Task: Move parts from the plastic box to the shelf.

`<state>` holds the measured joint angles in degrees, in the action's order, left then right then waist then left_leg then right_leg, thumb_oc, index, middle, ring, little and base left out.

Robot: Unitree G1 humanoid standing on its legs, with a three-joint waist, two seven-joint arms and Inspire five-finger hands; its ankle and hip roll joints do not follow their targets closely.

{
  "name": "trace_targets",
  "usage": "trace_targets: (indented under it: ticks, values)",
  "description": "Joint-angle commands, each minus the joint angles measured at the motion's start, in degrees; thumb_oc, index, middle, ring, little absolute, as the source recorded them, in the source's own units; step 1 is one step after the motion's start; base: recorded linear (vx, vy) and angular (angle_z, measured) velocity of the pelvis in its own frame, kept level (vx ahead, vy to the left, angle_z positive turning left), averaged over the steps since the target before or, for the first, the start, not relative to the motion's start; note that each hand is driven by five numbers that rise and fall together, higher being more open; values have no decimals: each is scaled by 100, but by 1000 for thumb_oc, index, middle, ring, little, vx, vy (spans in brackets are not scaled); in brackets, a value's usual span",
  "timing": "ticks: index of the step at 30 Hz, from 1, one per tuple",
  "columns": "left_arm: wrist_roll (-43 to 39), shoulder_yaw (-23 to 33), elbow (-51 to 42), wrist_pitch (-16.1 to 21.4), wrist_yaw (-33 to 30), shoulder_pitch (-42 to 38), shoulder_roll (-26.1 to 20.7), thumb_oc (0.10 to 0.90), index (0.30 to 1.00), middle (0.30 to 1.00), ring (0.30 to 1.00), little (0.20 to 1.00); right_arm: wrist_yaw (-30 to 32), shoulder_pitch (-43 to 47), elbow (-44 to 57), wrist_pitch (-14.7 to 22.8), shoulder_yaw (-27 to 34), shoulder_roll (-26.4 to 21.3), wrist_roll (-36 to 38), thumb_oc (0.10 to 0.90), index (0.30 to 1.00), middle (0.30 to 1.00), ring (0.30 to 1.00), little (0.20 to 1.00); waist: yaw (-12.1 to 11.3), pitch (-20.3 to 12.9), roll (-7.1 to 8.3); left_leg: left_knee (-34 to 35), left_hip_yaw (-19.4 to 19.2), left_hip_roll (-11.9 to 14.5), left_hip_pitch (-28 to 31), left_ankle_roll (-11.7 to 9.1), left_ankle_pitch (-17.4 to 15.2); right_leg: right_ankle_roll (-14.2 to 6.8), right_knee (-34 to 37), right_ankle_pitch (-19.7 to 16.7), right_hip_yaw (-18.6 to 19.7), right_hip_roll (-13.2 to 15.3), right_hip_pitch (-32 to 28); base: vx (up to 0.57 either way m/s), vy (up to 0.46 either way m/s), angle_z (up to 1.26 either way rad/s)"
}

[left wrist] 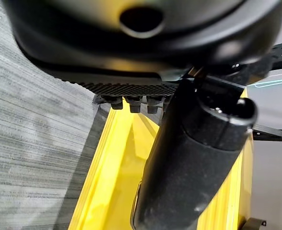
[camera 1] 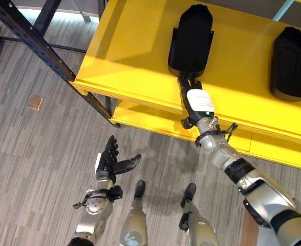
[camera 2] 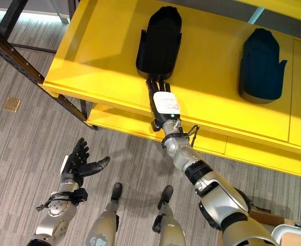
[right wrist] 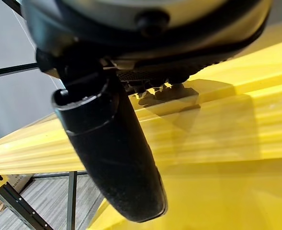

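Two black moulded parts lie on the top board of the yellow shelf [camera 1: 130, 56]. The nearer-left part [camera 1: 190, 38] lies with its broad end toward the shelf's front edge. My right hand [camera 1: 196, 100] reaches over that edge, its straight fingers touching the part's near end; it is open, with the thumb [right wrist: 112, 153] stretched out above the yellow board. The second part [camera 1: 292, 64] rests further right, apart from the hand. My left hand [camera 1: 109, 161] hangs low over the floor, open and holding nothing, and its thumb [left wrist: 193, 163] is extended.
A lower yellow board [camera 1: 150, 120] sits under the top one. The shelf's dark metal post [camera 1: 38, 43] slants along its left end. A small brass plate [camera 1: 35, 102] is set in the grey floor. A pale container corner [camera 2: 293, 234] shows at the lower right.
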<state>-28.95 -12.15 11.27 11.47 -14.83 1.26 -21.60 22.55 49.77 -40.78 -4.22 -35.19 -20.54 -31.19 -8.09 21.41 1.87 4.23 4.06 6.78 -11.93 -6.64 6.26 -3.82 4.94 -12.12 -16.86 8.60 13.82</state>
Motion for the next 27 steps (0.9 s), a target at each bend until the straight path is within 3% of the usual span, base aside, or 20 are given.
trace_targets:
  ticks: [1,6,11,14,19,27]
  values:
    - [-4,-24,-641,634,-73,-204,-319,900,1000,1000,1000,1000,23,814,-152,74,-14,98,287,900,1000,1000,1000,1000,-185,68,374,-179,-181,-76,147,342,-459,-831,-182,-38,384,1044,-245,0,0,0]
    - [59,35,-620,601,-101,-176,-272,900,1000,1000,1000,1000,-81,519,322,152,-18,77,278,900,1000,1000,1000,1000,-139,36,399,-182,-203,-71,174,348,-480,-828,-183,-30,397,1039,-253,0,0,0]
    - [235,224,-617,492,-188,-110,-142,900,1000,1000,1000,1000,-300,-568,1983,432,210,-149,406,900,1000,1000,1000,1000,61,-29,531,-183,-265,-55,286,352,-528,-846,-214,-5,448,1033,-301,0,0,0]
    - [375,384,-644,467,-242,-22,-121,900,1000,1000,1000,1000,-404,-1479,3107,668,659,-481,610,900,1000,1000,1000,1000,222,-131,644,-143,-330,-46,419,356,-559,-863,-243,13,504,1012,-339,-4,8,-5]
    - [490,507,-622,400,-201,116,-140,900,1000,1000,1000,1000,-665,-2339,4155,931,1113,-873,772,900,1000,1000,1000,1000,394,-318,725,-28,-436,-60,666,373,-586,-886,-257,5,596,981,-418,10,19,-11]
    - [695,628,-490,331,-24,358,-91,900,1000,1000,1000,1000,-1113,-3477,5197,1329,1699,-1017,1557,900,1000,1000,1000,1000,714,-812,671,74,-689,-158,1205,467,-740,-980,-237,-105,726,1036,-715,31,35,-20]
